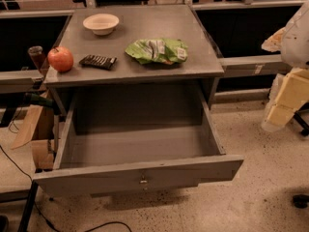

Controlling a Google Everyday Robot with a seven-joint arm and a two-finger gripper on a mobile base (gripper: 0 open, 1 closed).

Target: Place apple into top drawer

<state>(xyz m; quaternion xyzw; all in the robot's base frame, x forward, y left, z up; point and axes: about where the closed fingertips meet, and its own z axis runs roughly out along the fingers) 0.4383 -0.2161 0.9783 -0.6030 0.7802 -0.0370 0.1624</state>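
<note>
Sitting at the front left corner of the grey cabinet top (159,28), the apple (60,59) is what you should look at first. It is red-orange with a paler patch facing up and rests close to the front edge. Just to its right lies a small dark wrapped bar (98,61), near it but not touching. Behind the apple, past the left edge of the top, you can see a dark cup-like object (35,56); what it is you cannot tell.

Directly below the apple's corner, the top drawer (96,178) stands pulled well out toward you. Its grey floor and side walls are in plain view, and its flat front panel carries a small metal lock (143,180) at the centre. The apple is on the top, not in the drawer.

Farther along the top, a crumpled green snack bag (157,50) lies right of the bar, and a cream bowl (101,23) sits upright toward the back left.

The gripper (282,105) hangs at the right edge of the view, over the speckled floor (260,187), beside the cabinet and well apart from both apple and drawer. It is wide open, and nothing shows in its hold.

A cardboard box (34,124) stands on the floor left of the drawer.
</note>
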